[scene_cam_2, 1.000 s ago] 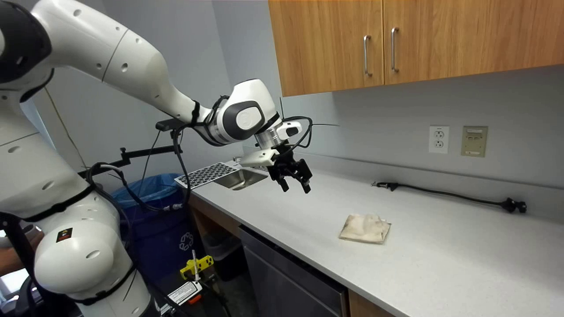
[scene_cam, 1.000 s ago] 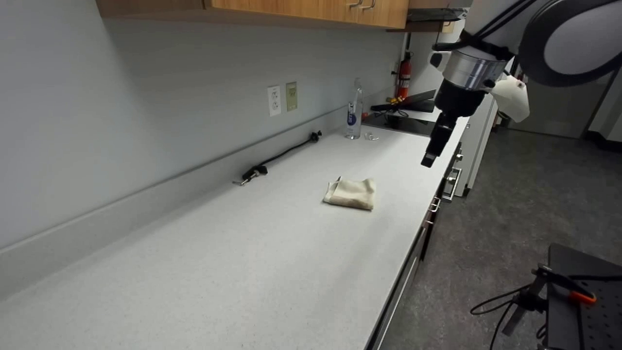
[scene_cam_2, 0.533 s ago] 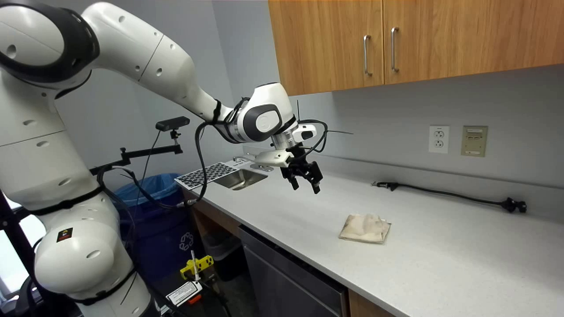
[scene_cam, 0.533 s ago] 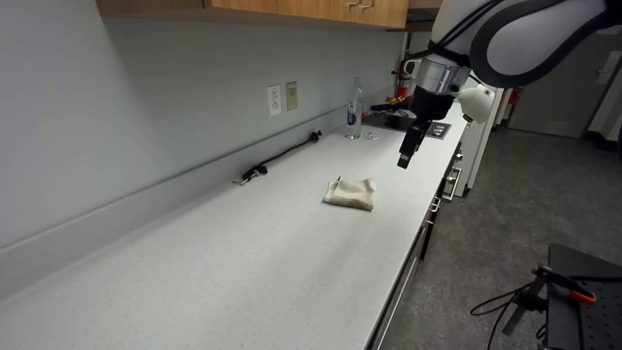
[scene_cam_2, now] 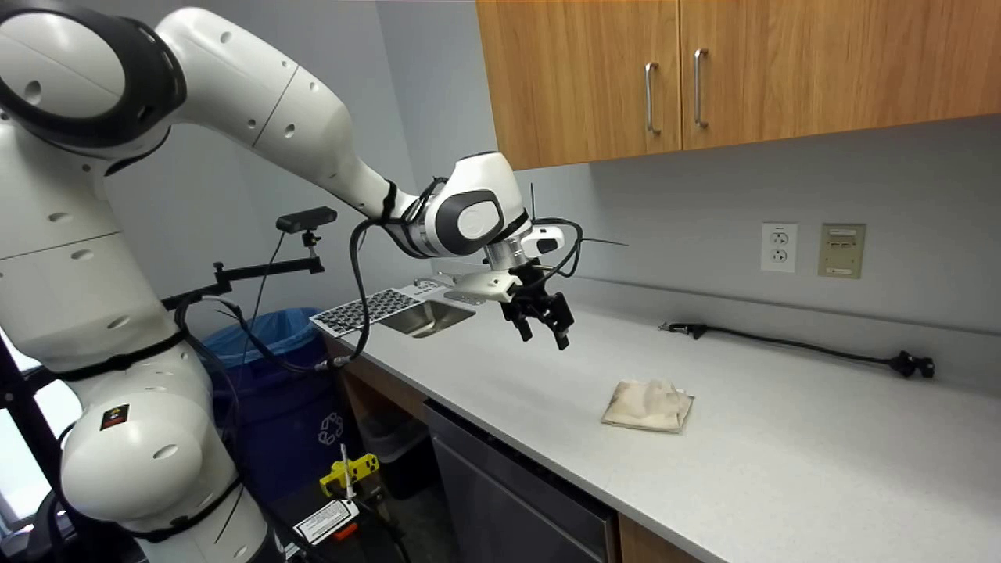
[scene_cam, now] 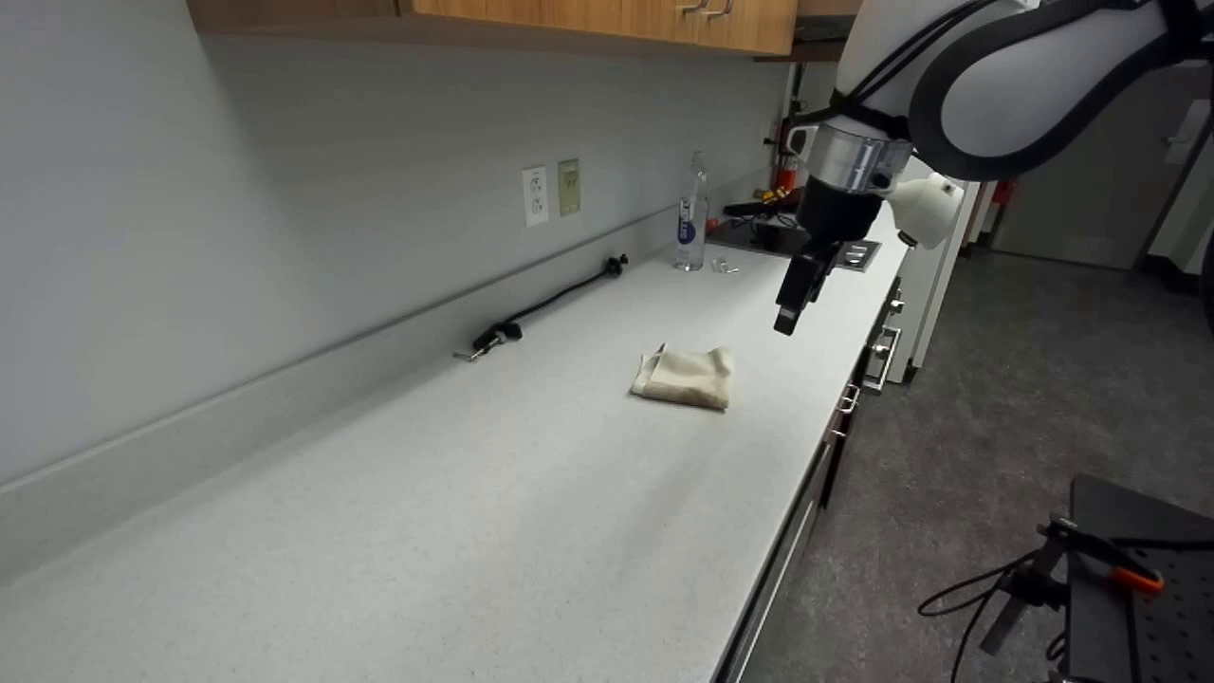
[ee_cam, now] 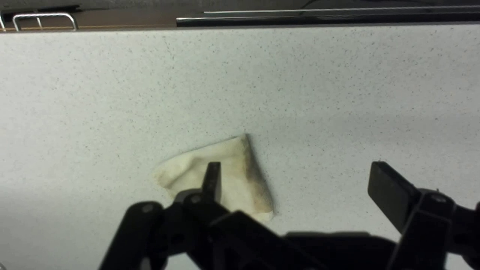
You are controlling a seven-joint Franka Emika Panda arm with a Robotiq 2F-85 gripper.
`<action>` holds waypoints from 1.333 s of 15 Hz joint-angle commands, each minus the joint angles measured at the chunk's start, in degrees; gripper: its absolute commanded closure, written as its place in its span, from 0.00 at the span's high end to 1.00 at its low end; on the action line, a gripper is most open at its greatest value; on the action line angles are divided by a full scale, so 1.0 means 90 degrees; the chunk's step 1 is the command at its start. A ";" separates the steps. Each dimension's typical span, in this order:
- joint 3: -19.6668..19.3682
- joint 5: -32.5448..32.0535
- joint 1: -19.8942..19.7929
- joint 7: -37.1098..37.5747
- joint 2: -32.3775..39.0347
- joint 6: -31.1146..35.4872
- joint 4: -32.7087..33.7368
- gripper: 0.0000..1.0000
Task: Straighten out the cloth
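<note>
The cream cloth lies folded and slightly rumpled on the white counter, with brownish stains along one edge. It shows in both exterior views (scene_cam: 685,378) (scene_cam_2: 647,405) and in the wrist view (ee_cam: 236,176). My gripper (scene_cam_2: 545,338) is open and empty, in the air above the counter on the sink side of the cloth; it also shows in an exterior view (scene_cam: 785,327). In the wrist view the open gripper (ee_cam: 296,165) has one finger overlapping the cloth and hiding its lower left part; the other finger is over bare counter. Nothing touches the cloth.
A black flexible clamp arm (scene_cam_2: 805,342) lies along the backsplash. A clear water bottle (scene_cam: 692,228) stands near the wall. A steel sink (scene_cam_2: 430,317) is at the counter's end. Wooden cabinets (scene_cam_2: 579,78) hang above. The counter's front edge (ee_cam: 240,30) shows in the wrist view.
The arm has moved across the counter toward the wall and come slightly lower, mostly in the first half second. The gripper stays open. The cloth has not moved.
</note>
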 commanded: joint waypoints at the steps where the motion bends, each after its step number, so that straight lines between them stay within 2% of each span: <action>1: -0.0107 -0.0043 -0.0068 0.0464 0.0759 0.0086 0.0582 1.00; 6: -0.0342 -0.0035 -0.0037 0.1150 0.1776 -0.0051 0.1725 1.00; 12: -0.0666 -0.0030 0.0201 0.2372 0.3047 -0.0256 0.3101 1.00; 20: -0.0936 0.0333 0.0461 0.3651 0.4377 -0.0738 0.4634 1.00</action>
